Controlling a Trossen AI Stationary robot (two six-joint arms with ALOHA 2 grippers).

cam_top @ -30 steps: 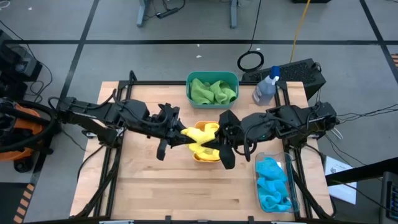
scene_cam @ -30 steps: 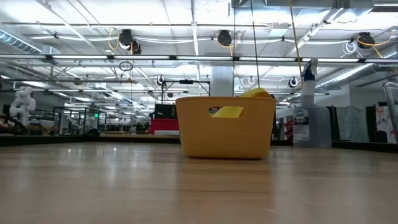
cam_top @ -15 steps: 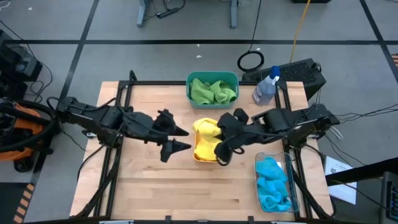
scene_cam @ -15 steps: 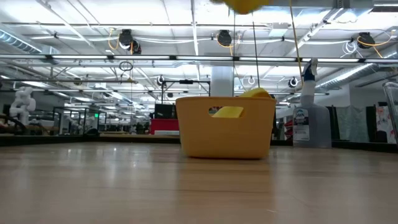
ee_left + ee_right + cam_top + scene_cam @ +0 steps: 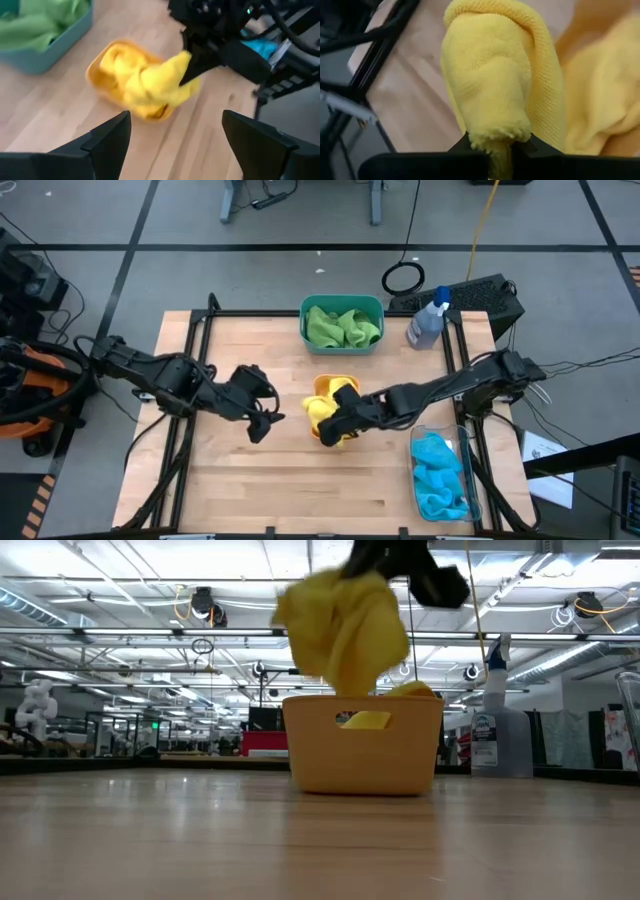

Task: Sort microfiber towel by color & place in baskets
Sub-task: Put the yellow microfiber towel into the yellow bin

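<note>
A yellow microfiber towel (image 5: 322,410) hangs bunched from my right gripper (image 5: 338,420), which is shut on it just above the orange basket (image 5: 322,385) at the table's middle. In the low view the towel (image 5: 345,625) dangles over the basket (image 5: 365,755), where a second yellow towel (image 5: 410,690) lies. My left gripper (image 5: 268,423) stands open to the basket's left, touching nothing; its wrist view shows the towel (image 5: 150,80) ahead of its spread fingers (image 5: 107,137). My right gripper pinches a bunched fold of the yellow towel (image 5: 495,137) between its two fingers. It comes slanting down from the table's right. The towel hangs slack below the fingers, off the table, its lower end (image 5: 355,685) about level with the orange basket's rim.
A teal basket (image 5: 303,320) with green towels (image 5: 342,326) stands at the far middle. A clear basket (image 5: 470,480) with blue towels (image 5: 440,475) sits at the near right. A spray bottle (image 5: 428,320) stands far right. Bare wood lies near and left.
My left gripper has opened, let go of the yellow towel, tipped downward and drawn back toward the table's left. My right gripper has kept the towel, rolled, and come down with it toward the orange basket; the towel, stretched between both grippers before, now hangs bunched from the right one.
</note>
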